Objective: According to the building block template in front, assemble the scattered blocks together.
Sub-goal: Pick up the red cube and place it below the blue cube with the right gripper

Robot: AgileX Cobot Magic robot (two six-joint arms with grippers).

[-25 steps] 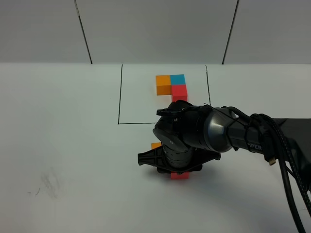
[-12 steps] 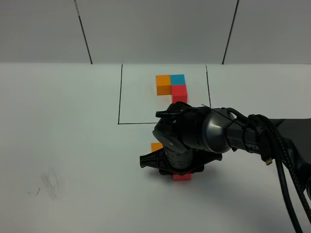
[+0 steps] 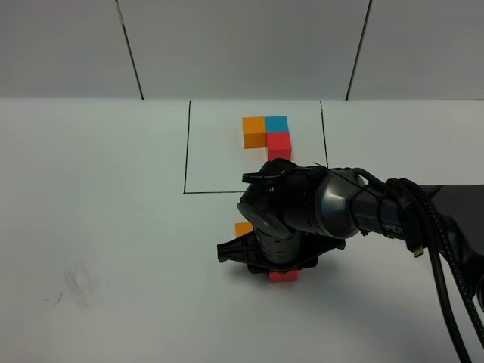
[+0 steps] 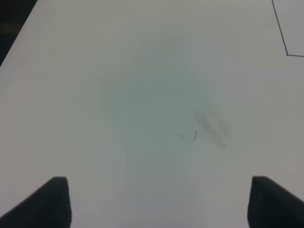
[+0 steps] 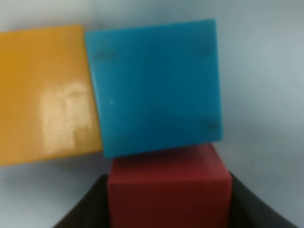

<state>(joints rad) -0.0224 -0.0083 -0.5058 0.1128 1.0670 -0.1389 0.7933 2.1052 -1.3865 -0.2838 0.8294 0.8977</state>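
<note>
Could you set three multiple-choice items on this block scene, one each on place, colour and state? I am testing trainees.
1. Where is the building block template?
A. inside the black frame
B. at the table's near edge
C. under the left gripper

2. Which loose cube sits between the right gripper's fingers?
A. orange cube
B. blue cube
C. red cube

3. How is the left gripper?
A. shut on a cube
B. open over bare table
C. touching the template

Key: 1 A, the L-shaped trio lies within the drawn lines; 2 C, dark fingers flank red in the right wrist view; 3 B, its fingers stand apart, nothing between.
</note>
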